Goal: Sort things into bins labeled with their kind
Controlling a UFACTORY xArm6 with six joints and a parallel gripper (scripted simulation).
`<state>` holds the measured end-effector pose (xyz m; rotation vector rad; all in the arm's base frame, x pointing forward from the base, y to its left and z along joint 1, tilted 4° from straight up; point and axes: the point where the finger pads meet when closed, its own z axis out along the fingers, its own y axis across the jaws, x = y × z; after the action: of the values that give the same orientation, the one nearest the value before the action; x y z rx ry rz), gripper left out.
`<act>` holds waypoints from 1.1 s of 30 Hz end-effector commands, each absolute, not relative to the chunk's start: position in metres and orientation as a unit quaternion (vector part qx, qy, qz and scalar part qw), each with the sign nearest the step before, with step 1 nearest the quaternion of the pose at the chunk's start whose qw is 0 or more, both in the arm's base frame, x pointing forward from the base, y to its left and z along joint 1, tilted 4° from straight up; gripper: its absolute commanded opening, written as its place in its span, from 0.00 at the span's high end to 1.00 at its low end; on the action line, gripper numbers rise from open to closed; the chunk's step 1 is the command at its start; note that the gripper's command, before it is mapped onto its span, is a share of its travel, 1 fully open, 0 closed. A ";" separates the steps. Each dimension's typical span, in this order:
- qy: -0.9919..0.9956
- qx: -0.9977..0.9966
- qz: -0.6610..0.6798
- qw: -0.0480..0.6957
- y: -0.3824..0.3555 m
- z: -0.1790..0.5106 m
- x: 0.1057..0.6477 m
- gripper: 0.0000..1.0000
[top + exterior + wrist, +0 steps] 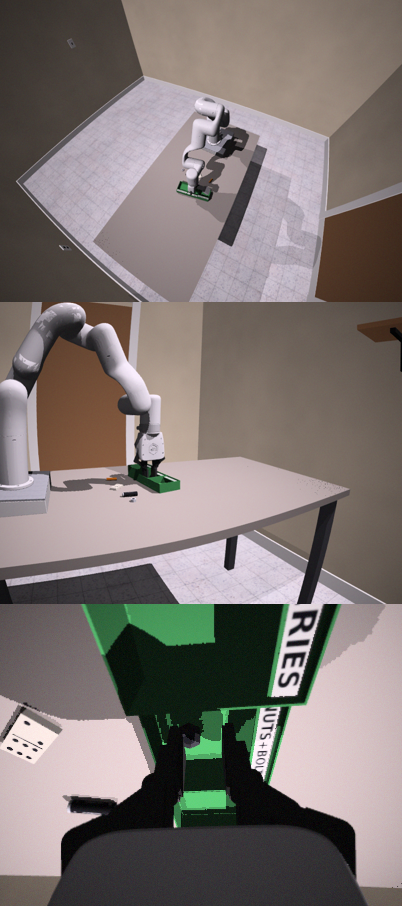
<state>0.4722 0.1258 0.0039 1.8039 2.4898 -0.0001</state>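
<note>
One table (155,224) (201,510), tiled floor (107,129) (201,571), beige walls (253,58) (292,399)

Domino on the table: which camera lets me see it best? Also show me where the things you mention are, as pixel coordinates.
The wrist view: the domino (30,736) (116,487) (200,176) looks large there, with its dots and dividing line readable. The exterior view shows it small, flat and slanted, its dots tiny. From the top, only a pale bit, probably the domino, peeks out beside the arm.

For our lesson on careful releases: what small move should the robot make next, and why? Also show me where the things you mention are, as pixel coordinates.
Probably open the gripper (150,475) (202,740) slightly wider before lifting. Its fingers stand apart inside the green bin labelled for nuts and bolts (273,776), but a small dark faceted piece (191,739) appears close to one finger and might catch.
</note>
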 end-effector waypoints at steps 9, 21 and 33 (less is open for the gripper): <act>0.809 0.586 0.002 0.035 0.127 0.018 0.473 0.70; 0.809 0.586 0.002 0.035 0.127 0.032 0.472 0.70; 0.809 0.586 0.002 0.035 0.128 0.056 0.471 0.70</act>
<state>0.4710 0.1282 0.0538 1.8023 2.4877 0.0053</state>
